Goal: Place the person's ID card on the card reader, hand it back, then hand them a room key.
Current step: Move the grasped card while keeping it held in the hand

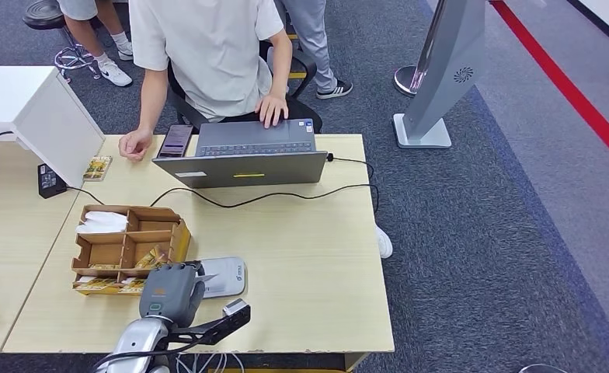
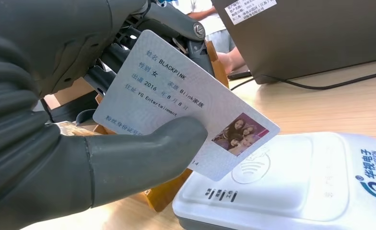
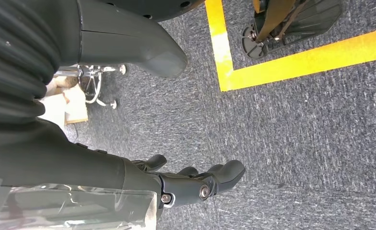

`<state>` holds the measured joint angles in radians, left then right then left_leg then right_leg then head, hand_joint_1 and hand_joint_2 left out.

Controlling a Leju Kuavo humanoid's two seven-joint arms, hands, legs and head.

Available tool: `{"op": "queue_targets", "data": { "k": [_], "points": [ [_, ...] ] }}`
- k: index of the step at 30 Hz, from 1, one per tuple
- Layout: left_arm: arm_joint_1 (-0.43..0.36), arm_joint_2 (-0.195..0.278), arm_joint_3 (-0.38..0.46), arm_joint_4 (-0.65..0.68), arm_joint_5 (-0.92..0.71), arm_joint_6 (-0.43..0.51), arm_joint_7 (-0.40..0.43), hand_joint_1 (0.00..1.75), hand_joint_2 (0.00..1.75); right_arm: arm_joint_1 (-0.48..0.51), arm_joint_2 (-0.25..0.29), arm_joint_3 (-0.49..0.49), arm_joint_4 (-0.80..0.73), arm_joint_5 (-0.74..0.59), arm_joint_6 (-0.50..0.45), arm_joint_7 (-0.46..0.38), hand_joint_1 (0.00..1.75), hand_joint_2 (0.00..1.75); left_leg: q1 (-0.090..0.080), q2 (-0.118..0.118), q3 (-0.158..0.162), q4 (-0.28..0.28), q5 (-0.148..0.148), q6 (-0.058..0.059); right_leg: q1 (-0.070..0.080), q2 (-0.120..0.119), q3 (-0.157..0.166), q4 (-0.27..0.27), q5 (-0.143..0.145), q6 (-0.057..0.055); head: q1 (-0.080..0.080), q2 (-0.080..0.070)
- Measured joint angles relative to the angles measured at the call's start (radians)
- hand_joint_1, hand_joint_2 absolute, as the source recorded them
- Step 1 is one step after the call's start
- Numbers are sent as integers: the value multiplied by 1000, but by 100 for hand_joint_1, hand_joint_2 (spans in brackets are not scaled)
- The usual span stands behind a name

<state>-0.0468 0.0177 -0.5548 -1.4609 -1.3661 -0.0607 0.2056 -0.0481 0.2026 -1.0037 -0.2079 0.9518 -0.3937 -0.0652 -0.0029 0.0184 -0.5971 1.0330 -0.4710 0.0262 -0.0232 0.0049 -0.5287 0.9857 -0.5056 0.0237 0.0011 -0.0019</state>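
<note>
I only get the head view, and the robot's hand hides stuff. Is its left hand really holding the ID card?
Observer: Yes. The left wrist view shows the left hand pinching the ID card between thumb and fingers.
Operator: Is it lying on the card reader?
Observer: No. It's tilted, with its lower corner over the white card reader. I can't tell if they touch.
Operator: And the other hand?
Observer: The right hand hangs over grey carpet, holding nothing.

Glossy plastic ID card (image 2: 176, 100); smooth white plastic card reader (image 2: 301, 187); cardboard organizer (image 1: 130, 245)
</note>
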Motion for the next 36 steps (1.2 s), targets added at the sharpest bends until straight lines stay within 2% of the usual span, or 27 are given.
{"op": "queue_targets", "data": {
  "k": [15,18,22,26,28,33,36],
  "points": [
    [-17,-4,4,35,-3,-17,-8,175,175,-1,0,-2,0,5,0,1,0,175,0,0,0,0,0,0,0,0,0,0,0,0,0,0],
    [-17,-6,4,8,-25,51,-34,175,175,-1,0,-8,0,-1,-3,-6,0,175,0,0,0,0,1,0,0,0,0,0,1,0,0,0],
    [-31,-17,4,-125,-60,143,-63,175,175,-1,2,-22,0,0,-6,-19,0,175,0,-1,0,0,1,1,0,-1,1,0,1,0,0,0],
    [-74,-8,13,-259,-72,255,-81,175,175,1,4,-24,0,17,-7,-23,0,175,0,-1,0,0,1,1,0,-2,0,0,1,0,0,0],
    [-110,-2,28,-309,-74,280,-85,175,175,1,5,-24,0,28,-7,-24,0,175,0,-2,0,0,1,1,0,-2,1,0,1,0,0,0],
    [-202,6,69,-370,-84,265,-80,175,175,1,5,-24,0,42,-6,-24,0,175,0,-2,0,0,3,0,0,-2,0,1,2,-2,0,0],
    [-256,8,82,-374,-90,217,-53,175,175,1,5,-23,0,56,-3,-24,0,175,0,-2,0,0,4,1,0,-3,0,1,2,-2,0,0]
  ]
}}
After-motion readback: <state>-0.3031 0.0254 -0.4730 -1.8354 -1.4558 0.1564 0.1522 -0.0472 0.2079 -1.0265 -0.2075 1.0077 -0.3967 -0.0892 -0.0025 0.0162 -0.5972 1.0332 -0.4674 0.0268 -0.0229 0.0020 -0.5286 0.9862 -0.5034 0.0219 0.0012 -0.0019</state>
